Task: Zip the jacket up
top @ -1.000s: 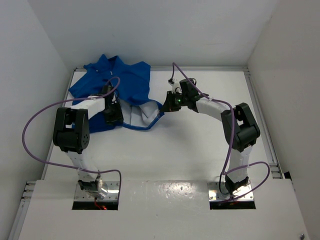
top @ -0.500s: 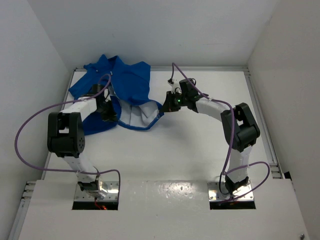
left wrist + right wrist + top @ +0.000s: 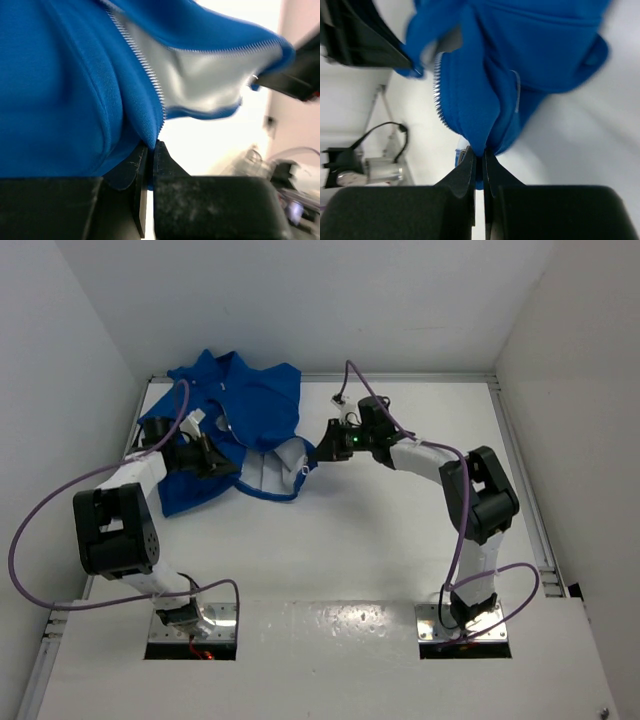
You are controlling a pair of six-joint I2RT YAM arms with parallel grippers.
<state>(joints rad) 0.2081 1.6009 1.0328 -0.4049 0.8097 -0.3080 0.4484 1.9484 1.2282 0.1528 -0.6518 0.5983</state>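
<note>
The royal-blue jacket (image 3: 255, 400) lies bunched at the table's back left, its front open and pale lining (image 3: 283, 462) showing. My left gripper (image 3: 226, 466) is shut on the jacket's front edge, beside a row of zipper teeth (image 3: 146, 70); the left wrist view has blue cloth (image 3: 60, 85) pinched between the jaws (image 3: 150, 147). My right gripper (image 3: 323, 438) is shut on the opposite edge of the jacket, and in the right wrist view a fold of blue cloth (image 3: 485, 100) runs down into it (image 3: 481, 154). No silver pull shows.
White walls close in the table (image 3: 400, 530) at the back and both sides. A raised rail (image 3: 525, 470) runs along the right edge. Purple cables (image 3: 45, 510) loop off both arms. The arm bases stand at the near edge.
The left gripper has shut on the jacket's front edge, and the left arm has swung out to the left. The open hem has shifted slightly left with the right gripper.
</note>
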